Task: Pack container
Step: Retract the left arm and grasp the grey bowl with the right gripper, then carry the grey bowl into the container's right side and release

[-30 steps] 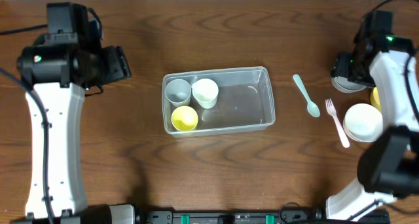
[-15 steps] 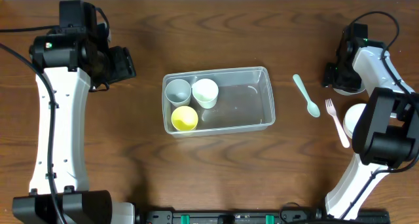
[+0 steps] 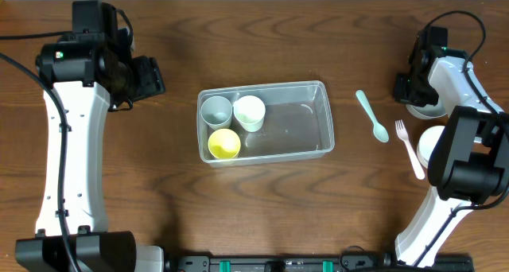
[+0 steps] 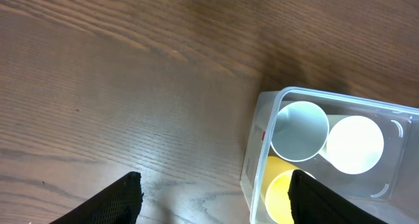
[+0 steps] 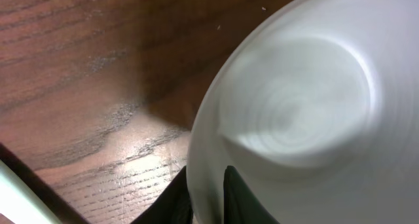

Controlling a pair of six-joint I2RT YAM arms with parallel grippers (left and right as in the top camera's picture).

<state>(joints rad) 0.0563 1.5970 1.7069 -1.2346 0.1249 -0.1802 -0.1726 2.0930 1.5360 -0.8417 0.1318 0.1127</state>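
The container (image 3: 306, 122), a clear rectangular tub, sits mid-table; its left end holds a grey cup (image 3: 215, 110), a white cup (image 3: 249, 112) and a yellow cup (image 3: 224, 144). At the far right my right gripper (image 3: 408, 95) is down at a grey bowl (image 3: 429, 109). In the right wrist view the gripper (image 5: 206, 194) is closing on the bowl (image 5: 294, 112), its rim between the dark fingers (image 5: 178, 199). My left gripper (image 3: 149, 77) hangs open left of the tub. In the left wrist view it (image 4: 216, 201) holds nothing, and the container's corner (image 4: 262, 112) lies ahead to the right.
A mint spoon (image 3: 372, 115) and a white fork (image 3: 409, 149) lie on the wood right of the tub. A white bowl (image 3: 433, 145) stands near the fork, partly under my right arm. The tub's right half holds nothing.
My right jaws are closing onto the grey bowl's rim. Both arms shifted early in the second and have held still since.
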